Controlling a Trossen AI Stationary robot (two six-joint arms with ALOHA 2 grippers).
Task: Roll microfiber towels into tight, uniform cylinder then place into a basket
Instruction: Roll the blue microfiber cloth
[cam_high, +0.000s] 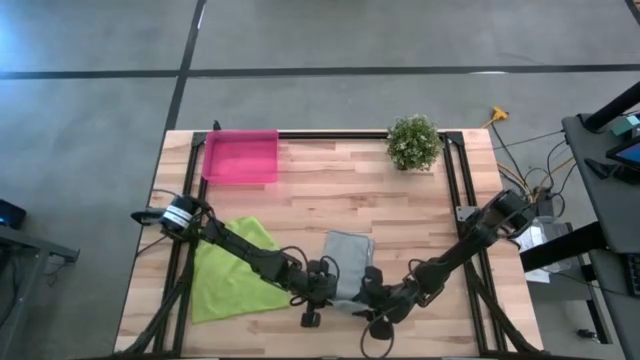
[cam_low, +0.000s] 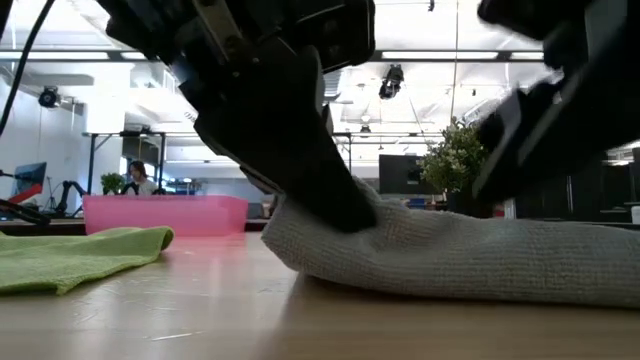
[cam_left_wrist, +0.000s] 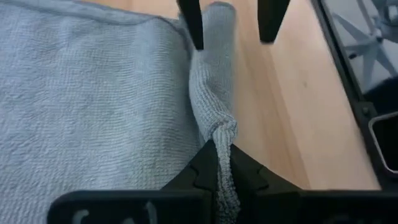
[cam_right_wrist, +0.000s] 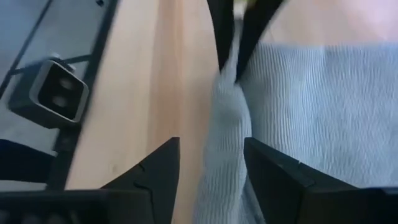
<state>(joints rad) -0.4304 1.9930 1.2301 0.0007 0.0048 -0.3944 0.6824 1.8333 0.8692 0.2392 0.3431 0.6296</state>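
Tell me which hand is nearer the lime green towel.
Left. The left hand sits just beside the lime green towel; the right hand lies farther away, beyond the grey towel.

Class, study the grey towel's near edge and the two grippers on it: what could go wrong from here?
The left gripper is shut on the grey towel's rolled edge, while the right gripper is open astride it. The roll may loosen at the freed end, or turn uneven if only one end is pulled. The green towel lies close and might get dragged.
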